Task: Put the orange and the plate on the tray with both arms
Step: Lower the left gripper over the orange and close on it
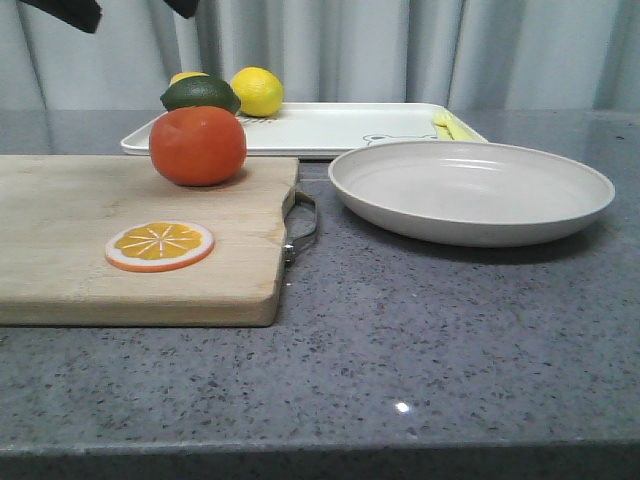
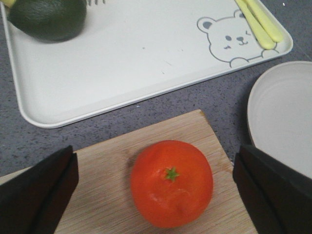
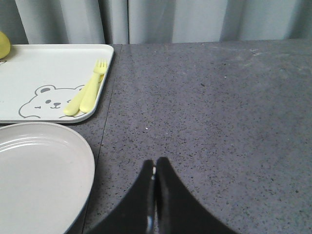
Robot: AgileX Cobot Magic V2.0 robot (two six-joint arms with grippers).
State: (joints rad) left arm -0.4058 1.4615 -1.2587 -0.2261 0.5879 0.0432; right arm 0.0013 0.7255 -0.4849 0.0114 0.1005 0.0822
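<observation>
Countertop (image 1: 450, 340) (grey, speckled) bears board (image 1: 60, 250), plate (image 1: 470, 190), tray (image 1: 340, 130)

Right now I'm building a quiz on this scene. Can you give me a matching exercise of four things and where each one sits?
Things:
1. orange
2. plate
3. orange slice
4. yellow fork

Places:
A. bare grey countertop, beside the cutting board
B. near part of the cutting board
C. on the tray, by the bear drawing
D. far part of the cutting board, below the left gripper

Pairs: 1-D, 2-A, 3-B, 4-C
</observation>
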